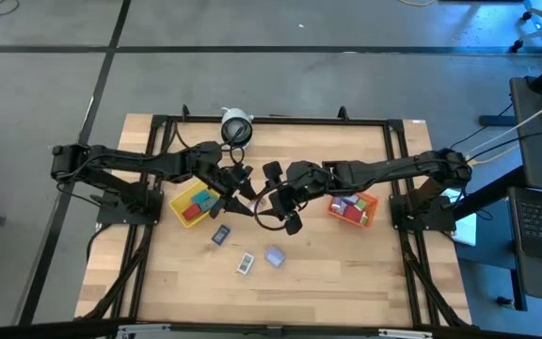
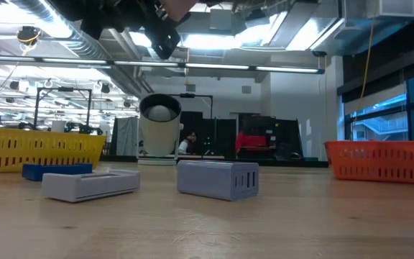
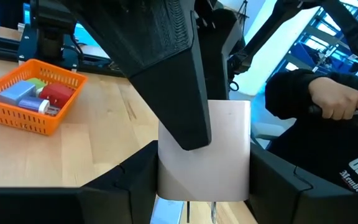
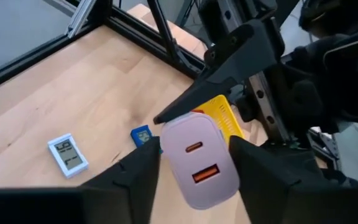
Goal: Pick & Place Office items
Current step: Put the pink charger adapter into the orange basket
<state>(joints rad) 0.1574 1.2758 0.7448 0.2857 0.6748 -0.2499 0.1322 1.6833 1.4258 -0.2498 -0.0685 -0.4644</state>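
A pale pink charger block (image 4: 199,163) with two ports on its face sits above the middle of the table, gripped from both sides. The right gripper (image 4: 194,163) has its two dark fingers against the block's flanks, and the left gripper (image 3: 201,155) also closes on it, one finger (image 3: 166,68) lying across its upper face. In the overhead view both grippers meet over the table's centre (image 1: 262,193).

Loose office items lie on the wooden table (image 1: 346,273) below: a dark blue piece (image 1: 220,234), a white display unit (image 1: 245,264) and a pale blue block (image 1: 275,256), set near each other. The yellow tray (image 1: 196,204) under the left arm holds red and teal pieces. The orange tray (image 1: 352,208) under the right arm holds red, pale blue and white pieces (image 3: 33,96).

A round white-and-grey cylinder (image 1: 236,126) stands at the far edge of the table. A person's hand (image 3: 340,102) and dark sleeve show beyond the table.
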